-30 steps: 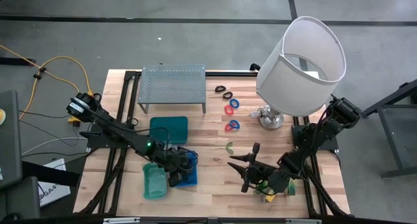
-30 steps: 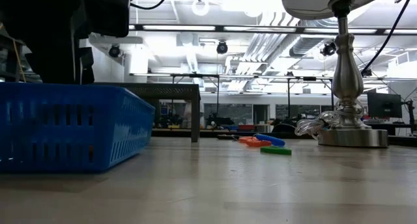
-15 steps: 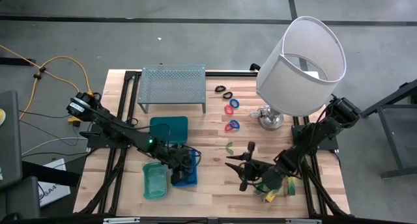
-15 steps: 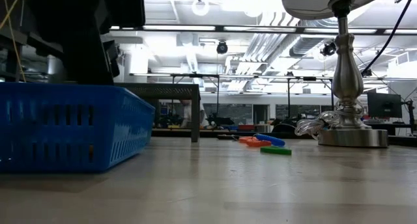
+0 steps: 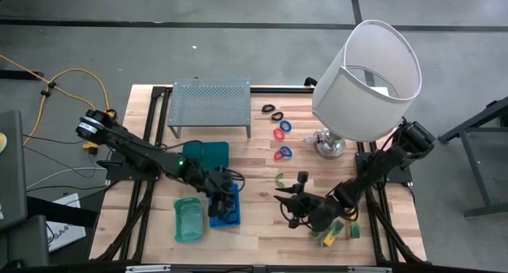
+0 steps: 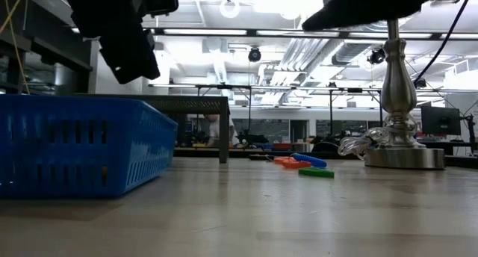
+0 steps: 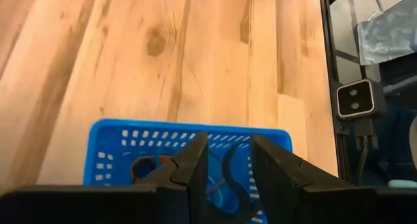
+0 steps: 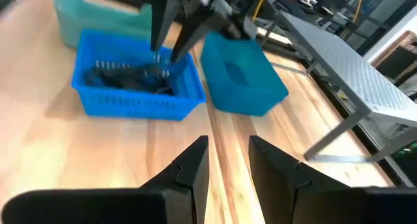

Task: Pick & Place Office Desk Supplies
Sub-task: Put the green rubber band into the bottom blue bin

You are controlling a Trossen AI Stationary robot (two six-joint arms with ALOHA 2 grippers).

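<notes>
Desk supplies partly binned, partly loose on the wooden table

Red and blue rings and black loops are seen loose at upper centre of the high view, and dark bands are seen inside the blue basket at lower centre-left. The left gripper is held just above that basket, jaws slightly parted, nothing pinched. The right gripper is held at lower centre-right beside yellow-green packets, jaws narrowly parted, empty.
</notes>
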